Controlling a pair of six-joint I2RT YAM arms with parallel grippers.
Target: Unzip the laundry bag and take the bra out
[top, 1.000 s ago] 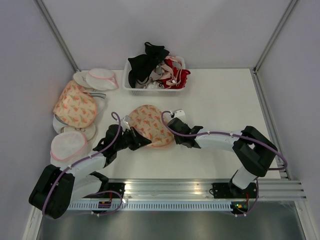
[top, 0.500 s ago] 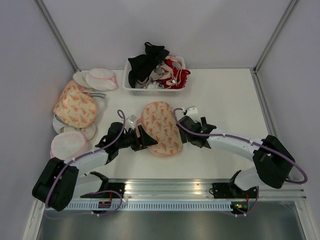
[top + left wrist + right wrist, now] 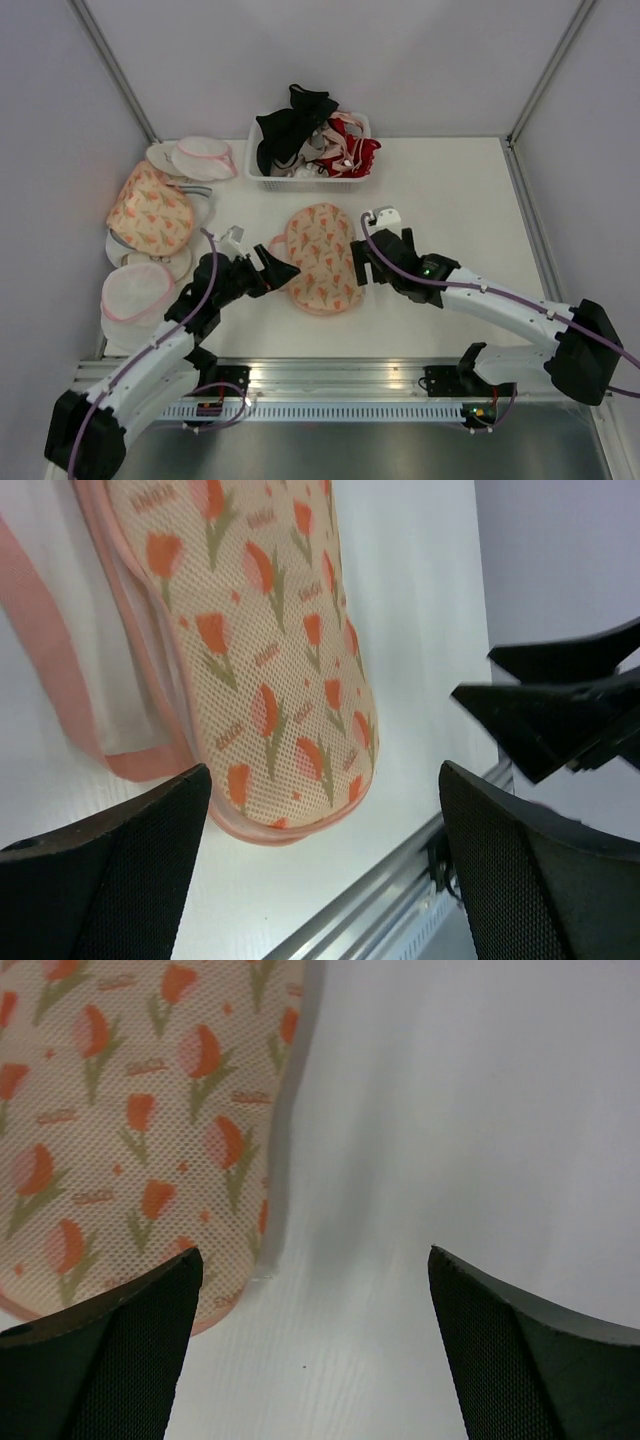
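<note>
The laundry bag [image 3: 322, 257], a peach oval pouch with orange flower print and a pink rim, lies flat mid-table, its long axis running away from the arms. My left gripper [image 3: 283, 272] stands open just off its left rim, touching nothing. In the left wrist view the bag [image 3: 260, 650] fills the upper left, ahead of the open left gripper [image 3: 325, 780]. My right gripper [image 3: 362, 262] is open beside the bag's right rim. The right wrist view shows the bag [image 3: 130, 1130] at left, with its right edge and bare table between the right gripper [image 3: 313, 1255] fingers. The bra is hidden.
A white basket [image 3: 262, 178] of black and red bras stands behind the bag. A second printed pouch [image 3: 150, 215] and white mesh pouches [image 3: 135, 292] pile along the left wall. The metal rail [image 3: 340, 375] runs along the near edge.
Both grippers have gone from shut on the bag to open and let it go. The bag now lies flatter and a little farther right. The left arm has drawn back leftward.
</note>
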